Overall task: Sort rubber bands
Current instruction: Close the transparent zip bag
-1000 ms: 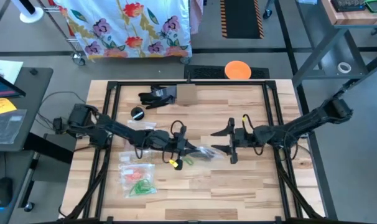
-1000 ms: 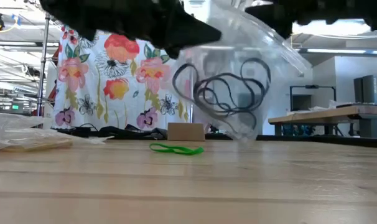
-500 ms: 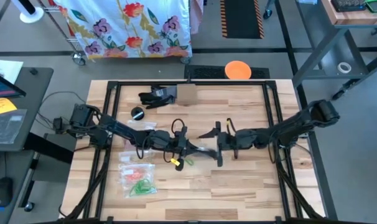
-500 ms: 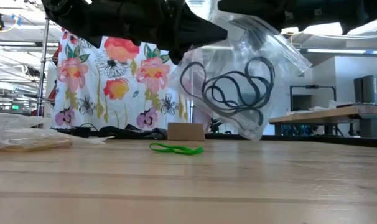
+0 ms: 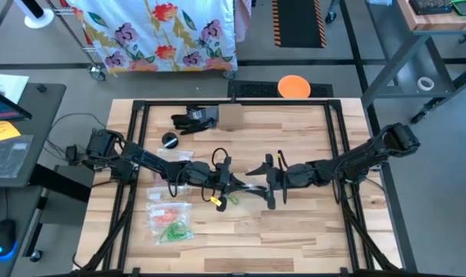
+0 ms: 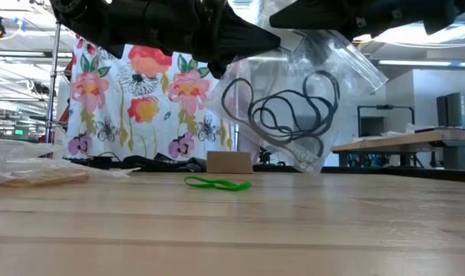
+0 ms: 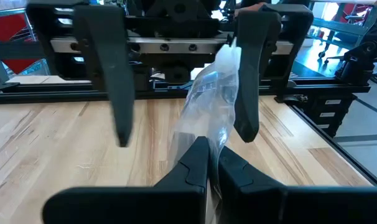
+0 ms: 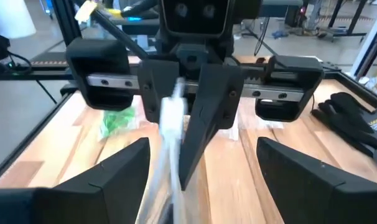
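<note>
Left gripper (image 5: 239, 185) at table centre, fingers clamped together on a clear zip bag (image 6: 294, 107) held off the wooden table (image 5: 310, 231); the bag contains dark rubber bands (image 6: 282, 111). Right gripper (image 5: 269, 178) at 3 o'clock of the bag, facing the left gripper, fingers wide apart either side of the bag. One green rubber band (image 6: 217, 183) lies loose on the table below. Bagged red and green bands (image 5: 170, 220) at 7 o'clock.
</note>
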`<state>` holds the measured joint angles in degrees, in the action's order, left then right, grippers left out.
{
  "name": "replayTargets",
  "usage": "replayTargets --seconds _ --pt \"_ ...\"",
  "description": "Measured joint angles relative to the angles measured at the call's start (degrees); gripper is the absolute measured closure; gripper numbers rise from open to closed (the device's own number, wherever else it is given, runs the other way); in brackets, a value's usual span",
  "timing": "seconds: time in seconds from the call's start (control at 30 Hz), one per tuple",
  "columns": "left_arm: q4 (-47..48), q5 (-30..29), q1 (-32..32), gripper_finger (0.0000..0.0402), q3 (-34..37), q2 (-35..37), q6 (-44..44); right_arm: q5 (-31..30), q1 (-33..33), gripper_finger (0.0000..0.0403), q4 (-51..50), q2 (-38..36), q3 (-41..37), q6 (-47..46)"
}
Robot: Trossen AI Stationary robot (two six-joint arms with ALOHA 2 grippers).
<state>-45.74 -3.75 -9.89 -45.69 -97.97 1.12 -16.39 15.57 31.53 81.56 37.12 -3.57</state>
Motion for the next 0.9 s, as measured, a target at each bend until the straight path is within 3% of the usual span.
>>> replayTargets --seconds 0.17,0.37,0.4,0.7,0.9 --pt "0.00 -0.02 0.00 0.0401 0.00 0.00 0.00 -0.37 0.66 0.0200 -1.23 0.01 0.00 0.42" --pt "0.23 -0.12 0.09 0.0401 0.00 0.00 0.36 -0.18 0.29 0.0372 -2.59 0.00 0.00 1.28" --pt "0.59 0.25 0.07 0.0402 0.02 0.00 0.95 0.04 0.28 0.0385 -2.64 0.00 0.00 1.89" --pt "3.85 -0.37 -0.13 0.0399 -0.02 0.09 1.33 -0.05 0.52 0.0402 -3.36 0.02 0.00 2.59" --pt "5.68 -2.02 -1.64 0.0343 -0.02 0.08 -2.34 -0.07 0.47 0.0402 -4.45 0.02 0.00 2.58"
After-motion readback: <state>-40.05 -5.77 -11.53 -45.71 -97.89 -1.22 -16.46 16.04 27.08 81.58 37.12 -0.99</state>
